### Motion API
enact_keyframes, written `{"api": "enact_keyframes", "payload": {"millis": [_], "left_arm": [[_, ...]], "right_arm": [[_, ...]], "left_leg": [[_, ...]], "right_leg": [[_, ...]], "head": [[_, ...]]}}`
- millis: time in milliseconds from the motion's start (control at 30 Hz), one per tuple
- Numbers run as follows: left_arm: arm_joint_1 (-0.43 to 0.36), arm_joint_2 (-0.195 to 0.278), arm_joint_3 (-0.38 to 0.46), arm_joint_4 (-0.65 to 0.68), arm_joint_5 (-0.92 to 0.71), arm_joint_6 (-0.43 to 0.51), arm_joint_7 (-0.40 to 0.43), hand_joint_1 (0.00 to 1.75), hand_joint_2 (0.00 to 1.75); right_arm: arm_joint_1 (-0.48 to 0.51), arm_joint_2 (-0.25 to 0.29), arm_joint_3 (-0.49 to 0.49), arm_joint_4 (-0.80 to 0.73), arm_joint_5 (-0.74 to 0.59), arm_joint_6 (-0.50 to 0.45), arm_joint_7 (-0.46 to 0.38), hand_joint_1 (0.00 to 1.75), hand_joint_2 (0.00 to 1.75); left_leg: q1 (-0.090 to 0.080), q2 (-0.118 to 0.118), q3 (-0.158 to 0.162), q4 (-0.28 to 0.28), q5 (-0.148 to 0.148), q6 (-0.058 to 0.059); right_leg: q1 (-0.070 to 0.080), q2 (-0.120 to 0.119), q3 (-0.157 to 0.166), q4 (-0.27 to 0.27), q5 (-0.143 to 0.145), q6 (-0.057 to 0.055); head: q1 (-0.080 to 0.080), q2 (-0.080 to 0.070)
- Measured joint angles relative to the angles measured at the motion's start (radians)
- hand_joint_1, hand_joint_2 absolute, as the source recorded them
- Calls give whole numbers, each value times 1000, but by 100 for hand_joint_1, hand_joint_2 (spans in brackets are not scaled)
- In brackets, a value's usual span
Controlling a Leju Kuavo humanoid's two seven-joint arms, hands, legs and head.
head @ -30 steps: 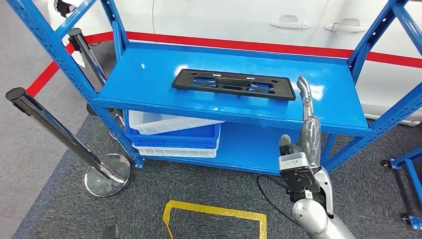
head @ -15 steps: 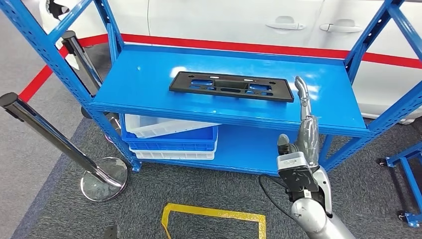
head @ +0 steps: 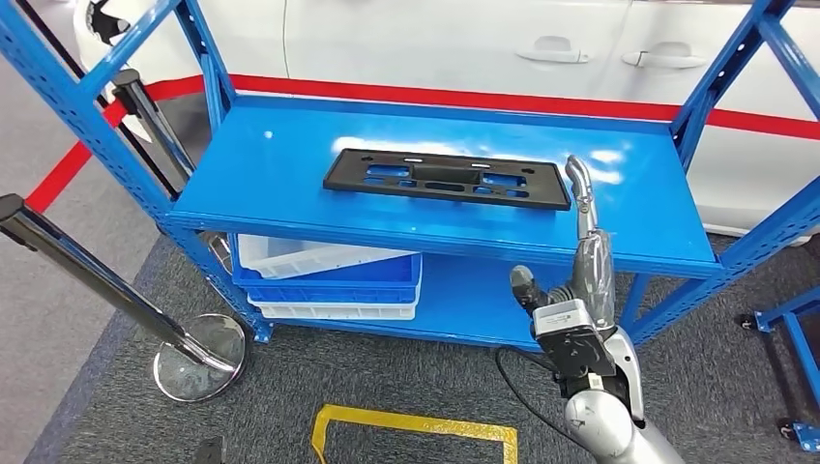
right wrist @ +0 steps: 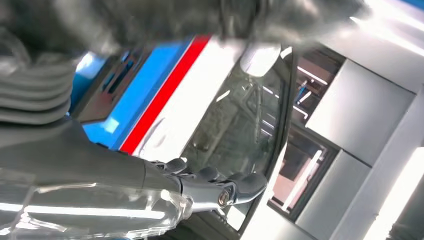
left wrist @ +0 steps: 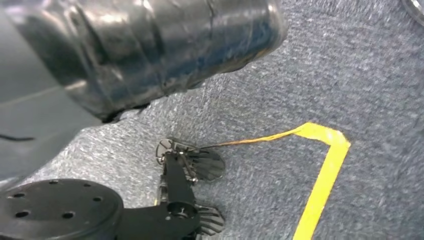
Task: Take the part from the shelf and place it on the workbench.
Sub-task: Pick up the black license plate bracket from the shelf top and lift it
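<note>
Just beyond the right robot hand, raised with fingers extended and empty: black part, flat on blue shelf.

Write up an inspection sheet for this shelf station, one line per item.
Surface: blue shelf, top deck carries one item.
Job's things: black part lies flat on the top deck, untouched.
Clutter: stacked bins on the lower deck.
Hands: right hand raised at the front edge, fingers extended, holding nothing; left hand state unclear.
Cables: black cable hanging from the right arm.
Surroundings: white car, chrome stanchion, yellow floor tape.
</note>
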Motion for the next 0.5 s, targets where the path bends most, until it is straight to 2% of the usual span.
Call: {"api": "enact_keyframes", "payload": {"millis": [67, 100, 167, 200, 233, 267, 300, 333, 367, 400, 433, 500], "left_arm": [[0, 0, 0, 0, 0, -2, 0, 0, 0], [-1, 0, 0, 0, 0, -2, 0, 0, 0], [-1, 0, 0, 0, 0, -3, 0, 0, 0], [-1, -1, 0, 0, 0, -3, 0, 0, 0], [1, -1, 0, 0, 0, -3, 0, 0, 0], [2, -1, 0, 0, 0, -3, 1, 0, 0], [4, 0, 0, 0, 0, -3, 1, 0, 0], [5, 0, 0, 0, 0, -3, 1, 0, 0], [5, 1, 0, 0, 0, -3, 1, 0, 0], [3, 1, 0, 0, 0, -4, 1, 0, 0], [2, 2, 0, 0, -1, -5, 2, 0, 0], [0, 2, 0, 0, -3, -5, 5, 0, 0]], "right_arm": [[0, 0, 0, 0, 1, 2, -2, 0, 175], [0, 0, 0, -1, 1, 2, -3, 0, 175], [-1, 2, 1, -1, 1, 2, -4, 0, 175], [0, 2, 1, 0, 1, 2, -4, 0, 175], [0, 2, 2, 0, 1, 2, -4, 0, 175], [1, 2, 2, 0, 1, 2, -4, 0, 131], [1, 2, 2, 0, 1, 4, -4, 0, 87], [1, 2, 2, 0, 1, 6, -5, 0, 44], [1, 2, 3, 0, 1, 10, -6, 0, 0], [0, 2, 3, 0, 1, 14, -7, 0, 0], [0, 2, 3, 0, 0, 19, -8, 0, 0], [-1, 2, 5, 0, -2, 30, -11, 0, 0]], "left_leg": [[2, 1, -5, 23, -17, -11], [3, 0, -24, 63, -36, -16], [6, 0, -101, 196, -84, -23], [6, 0, -142, 257, -97, -25], [7, 0, -170, 288, -92, -25], [6, 0, -178, 279, -64, -23], [6, 0, -167, 233, -21, -19], [4, -1, -145, 166, 27, -12], [1, -1, -121, 104, 60, -5], [-3, -2, -100, 55, 76, 3], [-6, -2, -88, 29, 77, 8], [-7, -2, -79, 15, 68, 16]], "right_leg": [[-3, 1, 10, -7, -4, -12], [-5, 1, 16, -10, -7, -18], [-5, 0, 25, -12, -14, -25], [-4, 1, 28, -11, -18, -26], [-3, 2, 34, -11, -23, -26], [-2, 5, 42, -11, -29, -26], [-2, 7, 52, -11, -36, -24], [-2, 9, 62, -12, -44, -22], [0, 10, 70, -12, -51, -18], [1, 10, 74, -12, -57, -14], [1, 11, 76, -13, -60, -9], [2, 11, 78, -18, -63, 1]], "head": [[-2, 0], [-4, 0], [-8, 0], [-8, 0], [-8, 0], [-8, 0], [-9, 0], [-9, 0], [-8, 0], [-8, 0], [-7, 0], [-6, 0]]}}
